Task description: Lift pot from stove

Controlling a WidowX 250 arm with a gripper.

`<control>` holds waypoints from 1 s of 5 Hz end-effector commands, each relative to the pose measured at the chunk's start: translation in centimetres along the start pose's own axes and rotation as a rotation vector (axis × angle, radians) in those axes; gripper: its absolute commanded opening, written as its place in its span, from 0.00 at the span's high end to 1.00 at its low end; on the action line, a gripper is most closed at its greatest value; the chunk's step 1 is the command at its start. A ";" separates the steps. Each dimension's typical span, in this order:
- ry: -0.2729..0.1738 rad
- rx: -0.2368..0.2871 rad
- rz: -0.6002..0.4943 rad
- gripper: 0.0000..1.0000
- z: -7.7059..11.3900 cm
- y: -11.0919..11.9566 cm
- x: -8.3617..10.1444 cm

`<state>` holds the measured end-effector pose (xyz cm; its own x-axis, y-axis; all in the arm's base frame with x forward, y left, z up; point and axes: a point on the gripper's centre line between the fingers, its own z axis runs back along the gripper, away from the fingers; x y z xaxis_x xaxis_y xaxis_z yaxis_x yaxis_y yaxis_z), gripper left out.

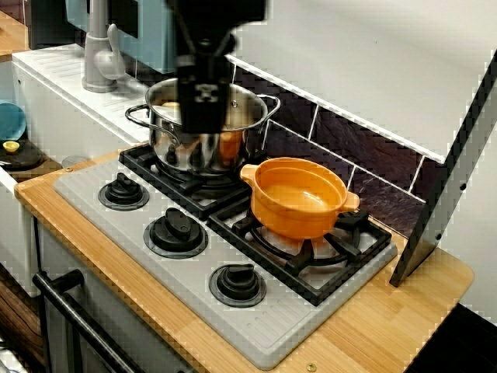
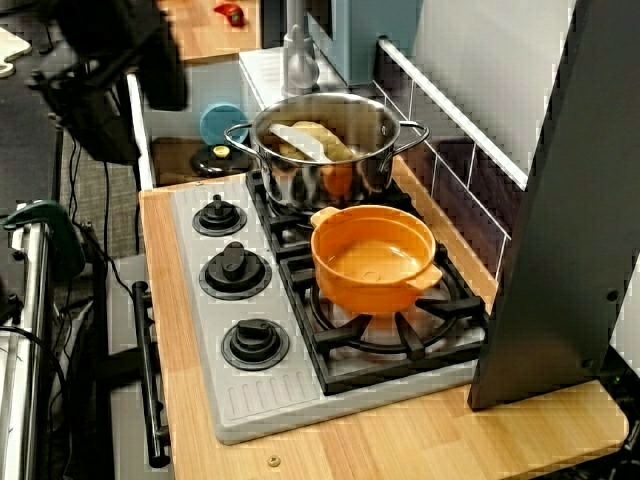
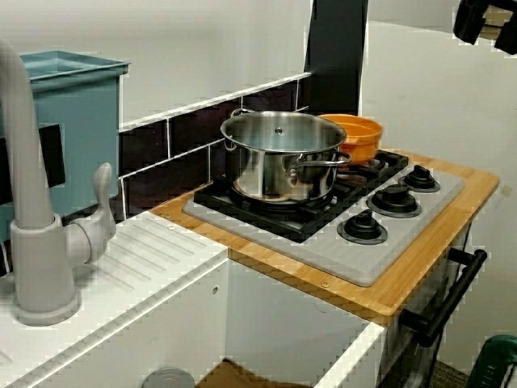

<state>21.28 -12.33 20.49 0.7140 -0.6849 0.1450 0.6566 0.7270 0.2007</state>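
Front view, taken across the knobs, showed the wooden counter carrying the grey stove, whose black grates filled its back half and whose three black knobs ran along its near edge. On the right-hand grate sat the orange pot, upright and empty, one stubby handle toward the steel pot and the other toward the dark panel leaning at the counter's end. The steel pot stood on the neighbouring grate, just beside the orange one without clearly touching it, and held some pale pieces. The arm's gripper hung in front of the steel pot in this view, well apart from the orange pot; its fingers were a dark blur, so whether the jaws were apart or together could not be told. In the high view from the stove's end, the orange pot was again seated on the nearer grate, with the steel pot behind it, and only a dark mass of the arm showed at upper left. In the sink-side view, a grey tap stood in the foreground, the steel pot hid part of the orange pot, and a black handle bar ran below the counter's front edge.
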 end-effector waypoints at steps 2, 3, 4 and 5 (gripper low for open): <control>-0.038 -0.012 -0.089 0.00 -2.5 2.1 6.0; -0.011 -0.006 -0.074 0.00 -4.5 2.9 8.0; 0.005 -0.004 -0.068 0.00 -6.6 3.5 8.7; 0.006 0.018 -0.064 0.00 -8.0 3.5 8.7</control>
<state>32.09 -15.18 13.77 0.6738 -0.7330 0.0938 0.7052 0.6757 0.2147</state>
